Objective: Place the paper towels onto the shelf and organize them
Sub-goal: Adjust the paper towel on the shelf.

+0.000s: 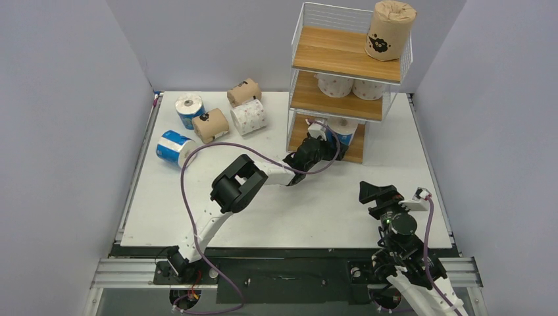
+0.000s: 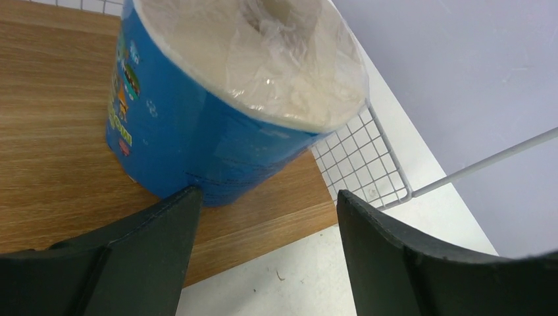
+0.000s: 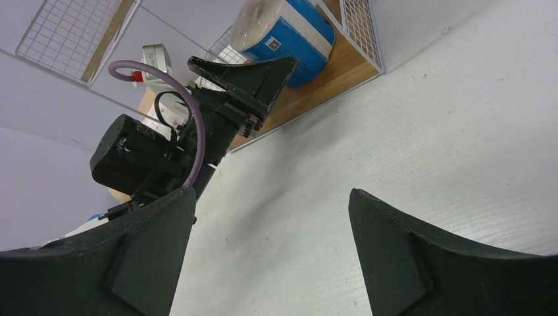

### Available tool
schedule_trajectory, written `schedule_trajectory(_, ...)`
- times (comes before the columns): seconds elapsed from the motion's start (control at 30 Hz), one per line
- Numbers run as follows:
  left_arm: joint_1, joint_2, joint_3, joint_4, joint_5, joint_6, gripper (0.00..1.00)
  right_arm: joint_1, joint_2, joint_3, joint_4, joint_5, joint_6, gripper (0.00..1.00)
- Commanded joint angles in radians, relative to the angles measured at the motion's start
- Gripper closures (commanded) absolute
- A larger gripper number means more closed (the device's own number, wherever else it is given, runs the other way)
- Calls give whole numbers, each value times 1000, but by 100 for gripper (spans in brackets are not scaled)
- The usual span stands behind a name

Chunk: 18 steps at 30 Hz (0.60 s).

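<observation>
End effector (image 2: pixel 263 217) agape, one finger against blue-and-white roll (image 2: pixel 217 112).

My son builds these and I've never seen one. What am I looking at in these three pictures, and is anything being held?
Two robot arms bolted to a white table. The wide picture looks down from above; the other two come from cameras on each wrist, showing that arm's own dark fingers. The left gripper reaches the bottom board of the shelf, its jaws apart beside a blue roll standing there, not gripping it. The right gripper is open over bare table, holding nothing. Five rolls lie loose on the table at far left. Already shelved: a brown roll on top and two white rolls in the middle.
</observation>
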Motion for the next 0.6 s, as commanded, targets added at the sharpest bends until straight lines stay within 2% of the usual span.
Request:
schedule_trajectory(0.0, -5, 27, 76, -11, 33, -23, 28, 7, -9, 41, -2, 29, 11, 18)
schedule_trajectory(0.23, -10, 42, 96, 13, 59, -24, 29, 6, -9, 34, -5, 36, 14, 18)
schedule_trajectory(0.57, 2, -95, -123, 205, 0, -31, 22, 7, -22, 36, -6, 46, 15, 19)
